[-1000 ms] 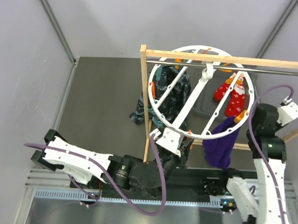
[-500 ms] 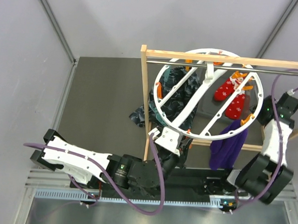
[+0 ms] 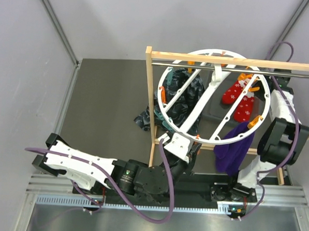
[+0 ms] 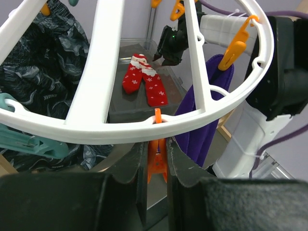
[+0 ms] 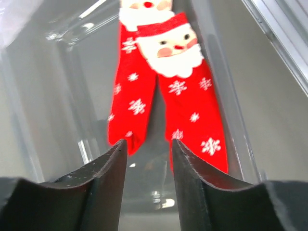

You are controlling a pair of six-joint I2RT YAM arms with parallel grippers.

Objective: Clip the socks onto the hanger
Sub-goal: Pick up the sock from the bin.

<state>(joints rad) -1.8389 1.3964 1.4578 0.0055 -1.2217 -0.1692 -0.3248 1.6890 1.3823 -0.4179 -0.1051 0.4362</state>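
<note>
The left gripper point(image 4: 156, 151) is clamped on an orange clip point(image 4: 157, 168) at the near rim of the hanger point(image 4: 108, 62), one finger on each side of it. The white ring hangs on a wooden rack point(image 3: 147, 94). A purple sock point(image 4: 199, 120) hangs from a second clip point(image 4: 236, 41) on its right side, and a dark patterned garment hangs on its left. The right gripper point(image 5: 149, 144) hovers with fingers apart just above the red socks point(image 5: 185, 96), which lie side by side in a clear tray point(image 5: 67, 62) on the table point(image 3: 108, 103)
</note>
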